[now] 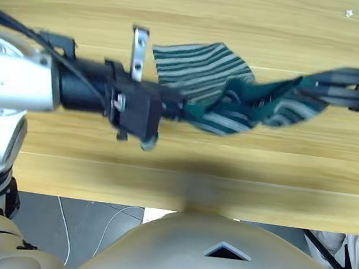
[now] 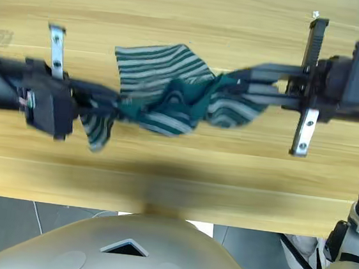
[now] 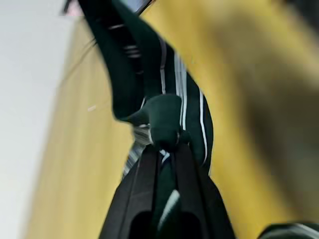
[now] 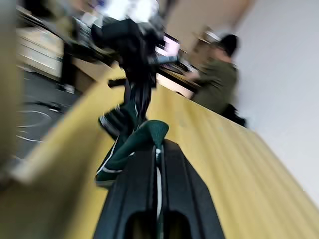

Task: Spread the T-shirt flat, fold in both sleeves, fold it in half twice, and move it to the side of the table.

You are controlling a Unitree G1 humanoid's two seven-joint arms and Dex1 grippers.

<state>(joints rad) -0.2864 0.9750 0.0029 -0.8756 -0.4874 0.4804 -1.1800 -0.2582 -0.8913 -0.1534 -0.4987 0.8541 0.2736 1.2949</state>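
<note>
A dark green T-shirt (image 1: 235, 95) with white stripes hangs bunched and twisted above the wooden table (image 1: 179, 19), stretched between my two grippers. My left gripper (image 1: 177, 105) is shut on the shirt's left end, with a striped flap (image 2: 96, 129) drooping below it. My right gripper (image 2: 249, 77) is shut on the right end. In the left wrist view the fingertips (image 3: 149, 157) pinch a green fold of cloth (image 3: 164, 119). The right wrist view has the fingers (image 4: 144, 154) closed on a green corner (image 4: 149, 132), with the shirt trailing toward the other arm.
The table's front edge (image 1: 159, 206) runs just before me, with grey floor and cables (image 1: 93, 218) below it. A small white speck (image 1: 349, 13) lies at the far right of the tabletop. Bare wood spreads around and behind the shirt.
</note>
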